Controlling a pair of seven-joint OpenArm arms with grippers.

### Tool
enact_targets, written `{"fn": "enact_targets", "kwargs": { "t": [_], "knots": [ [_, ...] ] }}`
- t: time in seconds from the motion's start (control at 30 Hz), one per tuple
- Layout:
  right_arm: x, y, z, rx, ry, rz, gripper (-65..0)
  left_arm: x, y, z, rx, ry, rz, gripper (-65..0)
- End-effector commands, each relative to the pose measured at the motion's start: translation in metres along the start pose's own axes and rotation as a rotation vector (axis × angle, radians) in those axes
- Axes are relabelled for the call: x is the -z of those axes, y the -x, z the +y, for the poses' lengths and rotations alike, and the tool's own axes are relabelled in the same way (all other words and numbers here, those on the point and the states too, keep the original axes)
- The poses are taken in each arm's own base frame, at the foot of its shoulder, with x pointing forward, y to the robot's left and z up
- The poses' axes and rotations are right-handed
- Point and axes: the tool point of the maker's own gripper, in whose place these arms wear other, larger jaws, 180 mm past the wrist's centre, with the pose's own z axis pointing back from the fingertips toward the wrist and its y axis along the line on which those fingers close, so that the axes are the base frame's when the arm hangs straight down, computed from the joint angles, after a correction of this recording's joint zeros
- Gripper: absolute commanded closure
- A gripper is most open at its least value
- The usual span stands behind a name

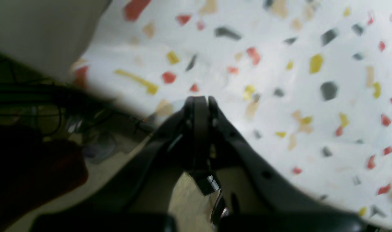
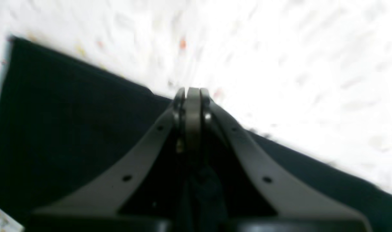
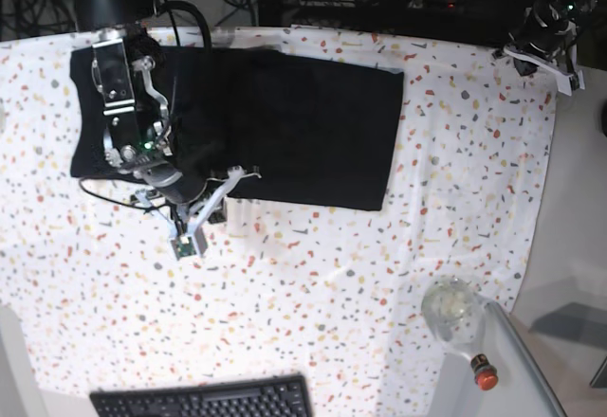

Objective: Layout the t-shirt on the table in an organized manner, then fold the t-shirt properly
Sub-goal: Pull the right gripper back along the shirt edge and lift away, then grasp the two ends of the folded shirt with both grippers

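Observation:
The black t-shirt [image 3: 285, 123] lies spread flat on the far half of the speckled white table [image 3: 332, 275]. My right gripper [image 3: 242, 172] hovers at the shirt's near edge, left of centre. In the blurred right wrist view its jaws [image 2: 191, 91] are shut with a fold of the shirt's edge between the tips, over the border between the shirt [image 2: 70, 122] and the table [image 2: 279, 64]. My left gripper [image 3: 567, 78] is at the table's far right corner, away from the shirt. In the left wrist view it [image 1: 199, 100] is shut and empty above the table edge [image 1: 279, 80].
A black keyboard [image 3: 204, 400] lies at the near edge. A clear glass container [image 3: 450, 303] and a red-topped item [image 3: 484, 374] stand near the near right corner. A plain grey side surface [image 3: 579, 208] borders the right. Cables [image 1: 37, 96] and floor show beyond the edge.

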Motion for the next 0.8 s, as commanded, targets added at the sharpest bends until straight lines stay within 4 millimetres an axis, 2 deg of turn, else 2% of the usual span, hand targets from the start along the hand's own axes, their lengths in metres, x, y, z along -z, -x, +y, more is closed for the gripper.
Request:
{"fn": "enact_targets", "kwargs": {
  "t": [0.0,0.03,0.1,0.13,0.23,0.27,0.33,0.37,0.47,0.53,0.6,0.77],
  "knots": [
    [-0.011,-0.022,0.008,-0.003,-0.016,-0.081,0.0,-0.003,-0.011,0.004,0.017,-0.004,-0.030,0.0],
    [-0.022,-0.024,0.002,0.002,0.000,-0.093,0.0,-0.003,-0.012,0.003,0.020,-0.001,-0.032,0.0],
    [-0.043,-0.018,-0.026,0.060,0.072,-0.090,0.0,-0.004,-0.016,0.003,0.032,0.001,-0.039,0.0],
    [-0.052,-0.012,-0.036,0.133,0.090,-0.090,-4.2,-0.003,-0.016,0.000,0.039,0.008,-0.037,0.0],
    [-0.076,0.013,-0.075,0.346,0.119,-0.090,-38.4,0.001,-0.013,-0.012,0.062,0.037,-0.026,0.0],
    [-0.082,0.017,-0.082,0.378,0.105,-0.096,-47.4,0.002,-0.015,-0.016,0.067,0.046,-0.042,0.0],
    [-0.094,0.024,-0.093,0.413,0.047,-0.114,-60.3,0.005,-0.021,-0.027,0.080,0.072,-0.090,0.0],
    [-0.099,0.026,-0.098,0.418,0.019,-0.126,-63.5,0.006,-0.024,-0.032,0.097,0.087,-0.106,0.0],
    [-0.108,0.037,-0.121,0.450,-0.026,-0.146,-64.4,0.010,-0.022,-0.052,0.168,0.130,-0.116,0.0],
    [-0.109,0.047,-0.141,0.467,-0.002,-0.124,-63.8,0.013,-0.017,-0.062,0.225,0.142,-0.103,0.0],
    [-0.108,0.059,-0.156,0.486,0.024,-0.094,-63.2,0.017,-0.021,-0.072,0.261,0.152,-0.109,0.0],
    [-0.108,0.095,-0.189,0.538,0.078,0.001,-63.2,0.024,-0.018,-0.073,0.274,0.143,-0.094,0.0]
  ]
}}
